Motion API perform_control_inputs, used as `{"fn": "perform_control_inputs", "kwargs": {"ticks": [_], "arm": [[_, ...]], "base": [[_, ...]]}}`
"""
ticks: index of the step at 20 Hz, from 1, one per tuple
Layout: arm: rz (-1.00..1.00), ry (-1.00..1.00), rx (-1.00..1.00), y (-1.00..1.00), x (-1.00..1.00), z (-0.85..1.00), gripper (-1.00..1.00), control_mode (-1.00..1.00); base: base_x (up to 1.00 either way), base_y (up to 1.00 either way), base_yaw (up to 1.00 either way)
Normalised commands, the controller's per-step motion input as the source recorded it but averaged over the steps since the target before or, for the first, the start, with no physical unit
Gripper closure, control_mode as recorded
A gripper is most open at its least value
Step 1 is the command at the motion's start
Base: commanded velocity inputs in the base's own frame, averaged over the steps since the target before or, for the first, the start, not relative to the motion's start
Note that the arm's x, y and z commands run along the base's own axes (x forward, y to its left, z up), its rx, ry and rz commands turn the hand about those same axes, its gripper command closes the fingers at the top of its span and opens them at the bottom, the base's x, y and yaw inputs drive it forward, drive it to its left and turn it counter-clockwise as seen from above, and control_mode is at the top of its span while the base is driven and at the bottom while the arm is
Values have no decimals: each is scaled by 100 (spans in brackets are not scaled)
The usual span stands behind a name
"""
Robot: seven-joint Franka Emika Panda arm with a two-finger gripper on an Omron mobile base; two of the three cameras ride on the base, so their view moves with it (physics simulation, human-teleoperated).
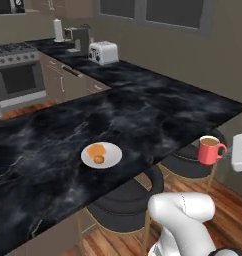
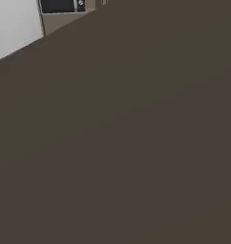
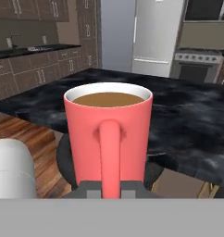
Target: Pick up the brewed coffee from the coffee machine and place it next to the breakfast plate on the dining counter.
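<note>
Red mug handle pinched — fingertips seemingly cut off

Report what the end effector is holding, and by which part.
The end effector holds the red coffee mug, shut on its side handle.

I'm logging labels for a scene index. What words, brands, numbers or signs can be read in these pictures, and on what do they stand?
None can be read.
Red mug: plain, no print.
White toaster: dark marks on its front, too small to read.
Coffee machine: no legible marking.
Stove: knobs blurred, no legible numbers.
</note>
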Motion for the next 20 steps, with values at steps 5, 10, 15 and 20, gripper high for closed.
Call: {"fn": "perform_control_inputs", "kwargs": {"ticks": [5, 10, 15, 20], "arm": [[0, 0, 0, 0, 0, 0, 100, 100], [0, 0, 0, 0, 0, 0, 100, 100], [0, 0, 0, 0, 0, 0, 100, 100], [4, 0, -3, 2, 16, 0, 100, -100]], "base": [[88, -13, 69], [83, -2, 60], [91, 0, 40], [72, 4, 21]]}}
